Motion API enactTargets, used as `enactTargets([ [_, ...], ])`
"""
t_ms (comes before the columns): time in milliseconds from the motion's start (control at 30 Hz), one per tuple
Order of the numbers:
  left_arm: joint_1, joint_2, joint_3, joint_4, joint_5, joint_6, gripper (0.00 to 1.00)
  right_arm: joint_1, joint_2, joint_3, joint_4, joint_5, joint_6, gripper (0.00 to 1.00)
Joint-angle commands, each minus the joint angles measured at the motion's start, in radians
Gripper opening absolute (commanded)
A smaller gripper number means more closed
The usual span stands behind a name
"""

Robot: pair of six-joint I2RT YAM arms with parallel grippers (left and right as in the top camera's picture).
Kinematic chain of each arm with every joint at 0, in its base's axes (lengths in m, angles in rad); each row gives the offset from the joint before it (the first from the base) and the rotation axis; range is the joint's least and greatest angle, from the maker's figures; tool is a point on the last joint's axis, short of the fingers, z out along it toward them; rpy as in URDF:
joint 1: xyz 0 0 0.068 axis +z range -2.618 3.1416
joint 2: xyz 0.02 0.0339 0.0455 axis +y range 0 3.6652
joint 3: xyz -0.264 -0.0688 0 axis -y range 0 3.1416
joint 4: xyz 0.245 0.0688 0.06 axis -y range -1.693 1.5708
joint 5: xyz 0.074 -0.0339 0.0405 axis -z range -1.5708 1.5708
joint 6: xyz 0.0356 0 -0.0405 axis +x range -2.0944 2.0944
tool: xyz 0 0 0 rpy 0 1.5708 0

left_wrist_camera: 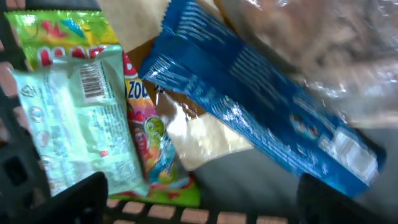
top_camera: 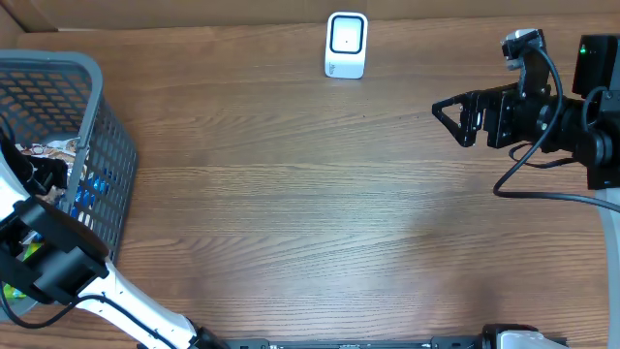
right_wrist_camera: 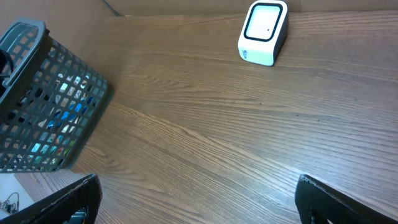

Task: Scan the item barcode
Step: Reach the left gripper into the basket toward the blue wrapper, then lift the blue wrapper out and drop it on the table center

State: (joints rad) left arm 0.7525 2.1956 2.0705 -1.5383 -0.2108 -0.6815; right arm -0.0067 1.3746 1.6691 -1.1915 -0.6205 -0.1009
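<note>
A blue packet (left_wrist_camera: 261,106) of glossy, crinkled foil with fine white print lies slantwise in the basket (top_camera: 107,155), a grey plastic mesh tub. Beside it a pale green wrapper (left_wrist_camera: 74,124) shows a barcode (left_wrist_camera: 93,81) and overlaps a bright sweets bag (left_wrist_camera: 146,140). The left jaws hang spread wide above them, gripping nothing. Well away from the basket, a rounded white scanner (top_camera: 346,44) stands on the wood-grain counter (top_camera: 291,213). The right jaws gape empty.

The basket (top_camera: 111,155) runs off the overhead view's left edge, hiding most contents. Print on the blue packet (left_wrist_camera: 249,87) blurs beyond reading.
</note>
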Motion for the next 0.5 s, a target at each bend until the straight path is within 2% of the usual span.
enactTargets([
  [0, -0.007, 0.009, -0.063, 0.04, -0.024, -0.21, 0.87, -0.001, -0.009, 0.026, 0.003, 0.002, 0.0, 1.0],
  [367, -0.019, 0.009, -0.286, 0.303, 0.017, -0.207, 0.83, -0.001, -0.009, 0.026, -0.019, 0.035, 0.001, 1.0],
  [400, -0.021, 0.009, -0.303, 0.319, 0.018, -0.207, 0.81, -0.001, -0.009, 0.026, -0.02, 0.035, 0.001, 1.0],
  [433, -0.022, 0.009, -0.314, 0.329, 0.018, -0.207, 0.75, -0.001, -0.009, 0.026, -0.022, 0.035, 0.001, 1.0],
  [467, -0.022, 0.009, -0.327, 0.339, 0.021, -0.205, 0.64, -0.001, -0.009, 0.026, -0.023, 0.035, 0.001, 1.0],
])
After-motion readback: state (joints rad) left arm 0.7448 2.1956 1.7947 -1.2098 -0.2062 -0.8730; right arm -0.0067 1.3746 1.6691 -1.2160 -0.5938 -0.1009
